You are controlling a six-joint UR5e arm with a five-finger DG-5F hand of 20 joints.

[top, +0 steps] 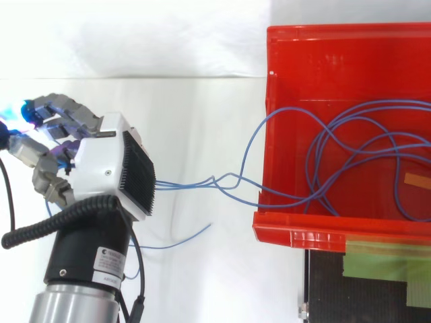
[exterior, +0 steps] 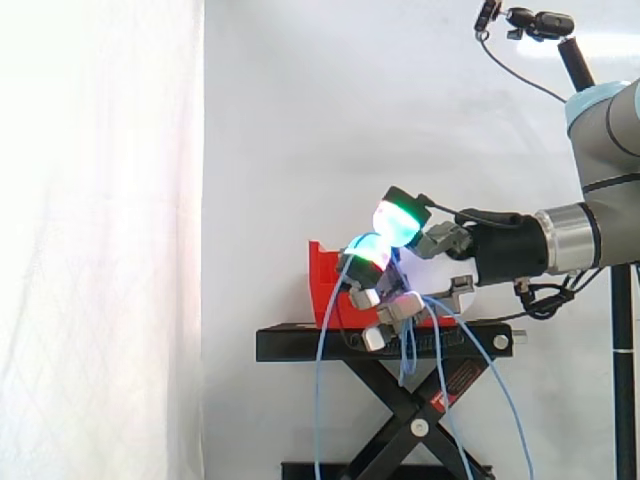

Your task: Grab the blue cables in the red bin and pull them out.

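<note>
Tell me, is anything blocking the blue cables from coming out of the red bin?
Nothing visible does. The blue cables run freely over the red bin's rim to the hand, which grips them, and the loops left inside lie loose.

One red bin (top: pixel 350 60), one black stand (exterior: pixel 300 343), one hand (top: pixel 101 161) on one arm (top: pixel 87 256). Also several blue cables (top: pixel 188 184) (the strands cross and loop, so an exact count cannot be made).
</note>
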